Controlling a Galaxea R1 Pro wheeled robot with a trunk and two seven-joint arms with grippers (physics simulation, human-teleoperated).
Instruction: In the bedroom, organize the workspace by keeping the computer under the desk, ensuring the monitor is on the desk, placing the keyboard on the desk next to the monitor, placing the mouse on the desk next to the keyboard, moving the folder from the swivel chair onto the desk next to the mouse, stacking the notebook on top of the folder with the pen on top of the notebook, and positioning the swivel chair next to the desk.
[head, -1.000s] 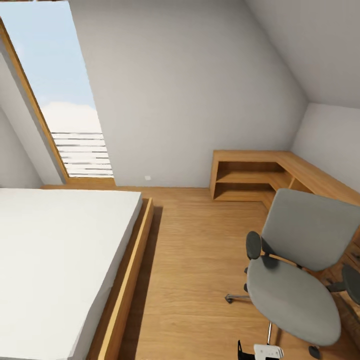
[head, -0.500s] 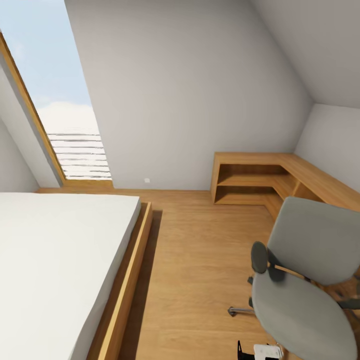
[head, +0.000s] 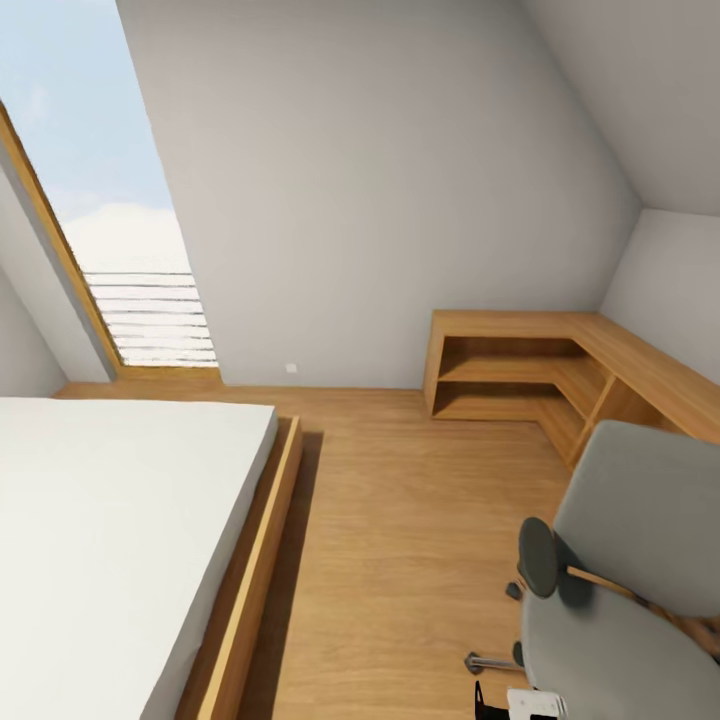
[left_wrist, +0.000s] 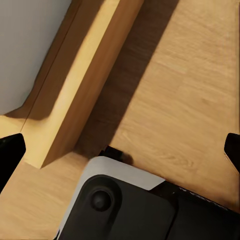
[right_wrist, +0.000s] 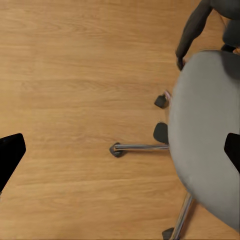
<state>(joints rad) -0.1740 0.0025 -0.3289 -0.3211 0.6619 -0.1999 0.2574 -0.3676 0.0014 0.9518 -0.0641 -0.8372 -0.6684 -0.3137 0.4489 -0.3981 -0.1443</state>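
2 sloping grey-white walls (head: 380, 190) enclose most of the head view, with a wood-framed skylight (head: 110, 230) at the left cut off by the picture's top and left edges. Below them runs the plank floor (head: 400, 520), and over its left part lies a white bed (head: 110, 540) on a wooden frame (head: 255, 570), running out past the left and bottom edges. Against the far right wall stands a low L-shaped wooden shelf (head: 520, 365), its right leg partly hidden behind the chair (head: 630, 590). That chair sits at the lower right, grey back toward the right wall and seat toward the camera; the back and seat are cut by the picture's edges, 1 black armrest (head: 538, 558) shows, and 1 chrome leg (head: 490, 662) pokes out toward the bed. The seat looks bare where visible. In the right wrist view the right gripper (right_wrist: 120, 150) hangs over the floor beside the chair's seat and star base, its 2 black fingertips (right_wrist: 10, 150) at opposite edges, spread wide with nothing between. In the left wrist view the left gripper (left_wrist: 120, 150) is likewise spread wide, over floor near the bed frame's corner, with part of the robot's grey and black base (left_wrist: 125, 200) below it.
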